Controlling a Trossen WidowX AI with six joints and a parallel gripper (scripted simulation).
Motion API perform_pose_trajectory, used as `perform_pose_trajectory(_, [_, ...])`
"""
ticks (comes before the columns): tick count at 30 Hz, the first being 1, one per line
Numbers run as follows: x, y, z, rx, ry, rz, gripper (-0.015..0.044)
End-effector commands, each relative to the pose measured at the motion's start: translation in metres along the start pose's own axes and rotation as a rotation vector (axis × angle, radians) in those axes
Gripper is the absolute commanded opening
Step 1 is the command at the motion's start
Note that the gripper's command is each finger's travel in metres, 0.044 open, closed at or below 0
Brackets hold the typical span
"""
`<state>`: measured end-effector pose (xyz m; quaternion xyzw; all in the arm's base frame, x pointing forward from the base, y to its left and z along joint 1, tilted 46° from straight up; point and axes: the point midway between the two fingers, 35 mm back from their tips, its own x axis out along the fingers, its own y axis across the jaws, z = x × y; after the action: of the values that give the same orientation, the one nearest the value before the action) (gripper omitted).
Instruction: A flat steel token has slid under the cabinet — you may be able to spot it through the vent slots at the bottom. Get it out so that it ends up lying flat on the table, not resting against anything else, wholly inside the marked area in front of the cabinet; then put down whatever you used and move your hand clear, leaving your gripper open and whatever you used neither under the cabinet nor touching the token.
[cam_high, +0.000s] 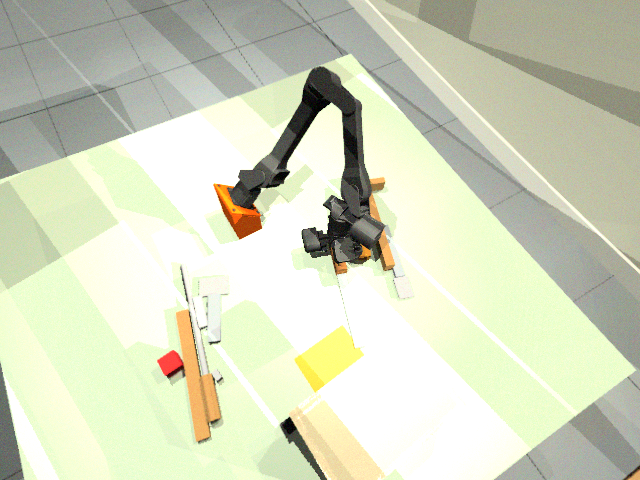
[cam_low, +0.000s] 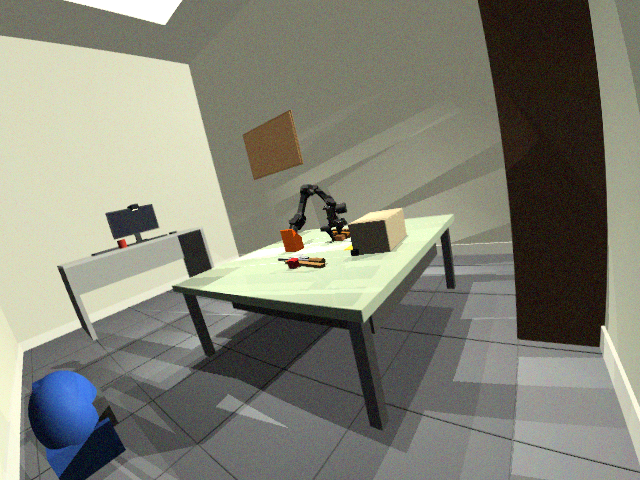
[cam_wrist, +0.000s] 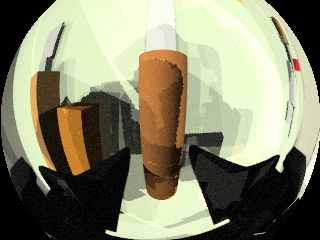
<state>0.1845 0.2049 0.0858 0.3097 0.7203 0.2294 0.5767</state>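
My gripper (cam_high: 347, 254) (cam_wrist: 159, 151) (cam_low: 337, 233) is open, low over the table. A tool with a brown wooden handle (cam_wrist: 160, 114) (cam_high: 339, 267) and a pale flat blade (cam_wrist: 162, 20) lies on the table between the fingers, with a gap on each side. Its blade points toward the yellow marked area (cam_high: 328, 356) in front of the tan cabinet (cam_high: 336, 444) (cam_low: 377, 235). I cannot see the steel token in any view.
A second wooden-handled tool (cam_high: 385, 248) with a white blade (cam_high: 403, 286) lies just right of the gripper. At the left lie a long wooden bar (cam_high: 190, 372), a white T-shaped piece (cam_high: 212, 299) and a red cube (cam_high: 169, 362) (cam_low: 292, 264). The arm's orange base (cam_high: 238, 212) stands behind.
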Motion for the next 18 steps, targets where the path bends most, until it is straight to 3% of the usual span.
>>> perform_pose_trajectory(1, [0.0013,-0.0003,-0.0007,0.003,0.0,0.0,0.027])
perform_pose_trajectory(6, [0.0043,-0.0009,-0.0034,0.009,0.0,0.0,0.027])
perform_pose_trajectory(10, [0.0018,0.001,-0.0009,0.003,-0.001,0.004,0.0165])
perform_pose_trajectory(18, [0.0018,0.001,-0.0009,0.003,-0.001,0.004,0.0111])
